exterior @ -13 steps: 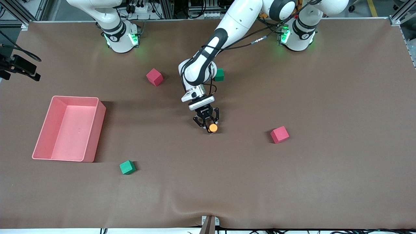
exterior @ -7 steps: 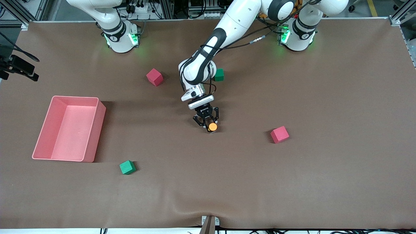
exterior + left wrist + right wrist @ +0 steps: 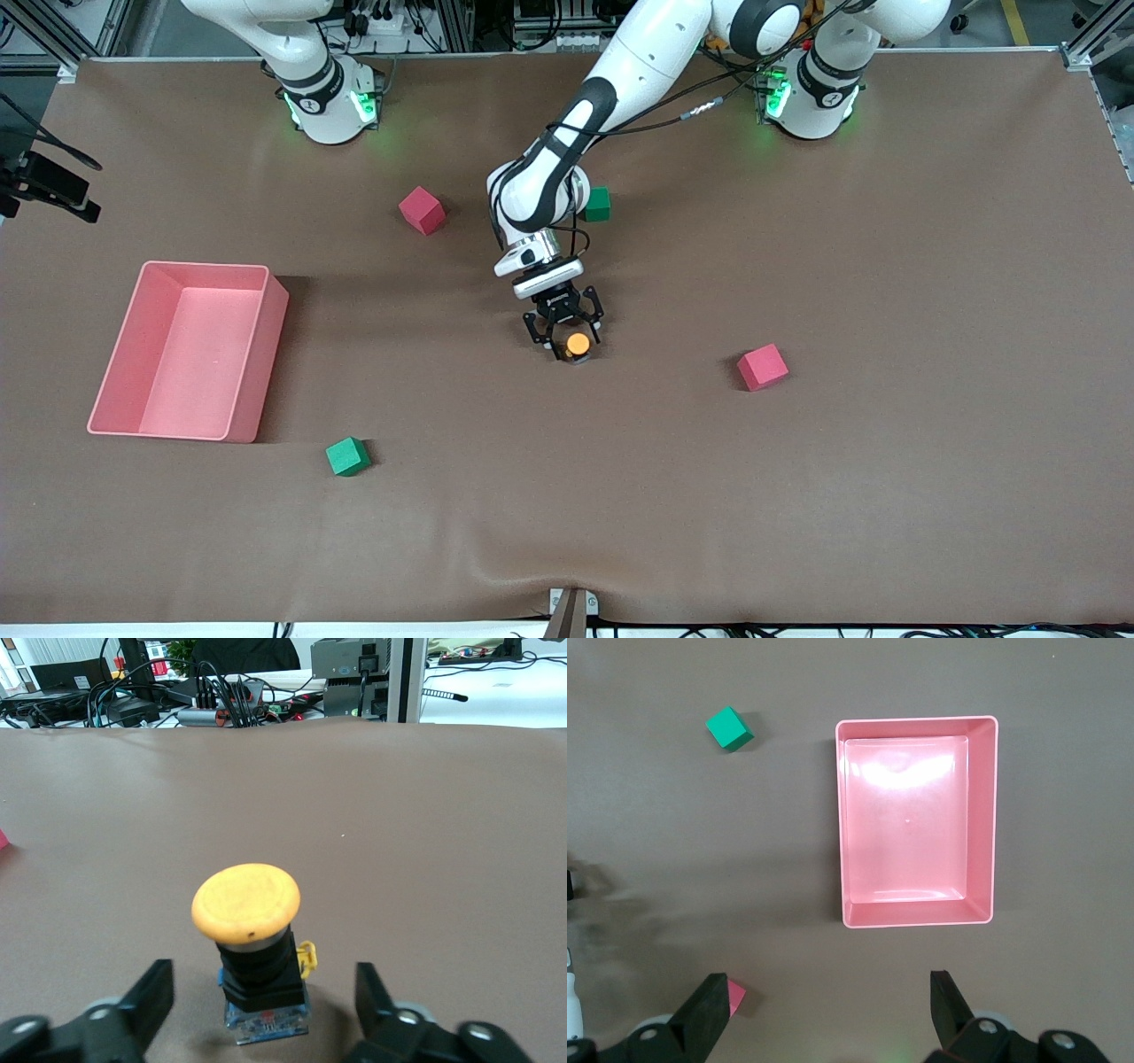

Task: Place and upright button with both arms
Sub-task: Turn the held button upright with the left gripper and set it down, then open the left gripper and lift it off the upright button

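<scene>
The button (image 3: pixel 578 344) stands upright on the brown table near its middle, orange cap up. In the left wrist view the button (image 3: pixel 252 948) shows its black body on a clear blue base. My left gripper (image 3: pixel 567 338) is low around it, open. Its fingers (image 3: pixel 151 997) stand on both sides of the button with a gap on each side, touching nothing. My right gripper (image 3: pixel 828 992) is open and empty, high above the table near the pink bin; it is at the left edge of the front view, where the right arm waits.
A pink bin (image 3: pixel 204 265) lies toward the right arm's end, also in the right wrist view (image 3: pixel 917 722). Red cubes (image 3: pixel 422 210) (image 3: pixel 762 367) and green cubes (image 3: pixel 347 456) (image 3: pixel 598 204) are scattered around. The right wrist view shows a green cube (image 3: pixel 729 728) and a red cube (image 3: pixel 735 996).
My left gripper was shut on the button and has opened. The button now stands free on the table between the fingers.
</scene>
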### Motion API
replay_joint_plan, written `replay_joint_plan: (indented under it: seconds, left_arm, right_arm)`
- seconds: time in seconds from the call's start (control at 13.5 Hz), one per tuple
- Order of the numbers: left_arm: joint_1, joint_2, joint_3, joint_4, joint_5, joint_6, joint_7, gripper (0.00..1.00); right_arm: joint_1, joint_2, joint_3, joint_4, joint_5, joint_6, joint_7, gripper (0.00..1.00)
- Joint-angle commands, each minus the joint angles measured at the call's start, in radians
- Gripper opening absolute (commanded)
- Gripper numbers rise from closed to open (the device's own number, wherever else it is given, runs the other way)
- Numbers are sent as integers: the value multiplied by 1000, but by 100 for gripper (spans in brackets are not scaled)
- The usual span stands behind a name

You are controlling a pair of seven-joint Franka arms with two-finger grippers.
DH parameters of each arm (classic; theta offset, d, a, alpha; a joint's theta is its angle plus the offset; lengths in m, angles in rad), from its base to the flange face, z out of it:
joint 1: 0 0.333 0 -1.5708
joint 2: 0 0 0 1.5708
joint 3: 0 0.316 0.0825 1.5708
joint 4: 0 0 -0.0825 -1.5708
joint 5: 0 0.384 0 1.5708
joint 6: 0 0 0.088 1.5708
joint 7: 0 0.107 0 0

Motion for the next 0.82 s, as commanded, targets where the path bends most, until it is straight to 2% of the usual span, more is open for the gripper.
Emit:
replay_joint_plan:
  seconds: [0.0,0.3,0.45,0.74]
  left_arm:
    - [-13,-15,5,14,-1,-11,37,100]
    - [-29,-59,-9,11,-87,-106,141,100]
    - [-35,-92,-38,11,-124,-154,193,100]
    - [-35,-203,-81,6,-276,-228,348,100]
  right_arm:
    - [-9,7,4,12,-7,-2,12,100]
    - [-9,12,4,12,-7,0,12,100]
    - [-6,13,4,12,-7,-2,12,100]
    - [-8,12,4,16,-10,-3,12,100]
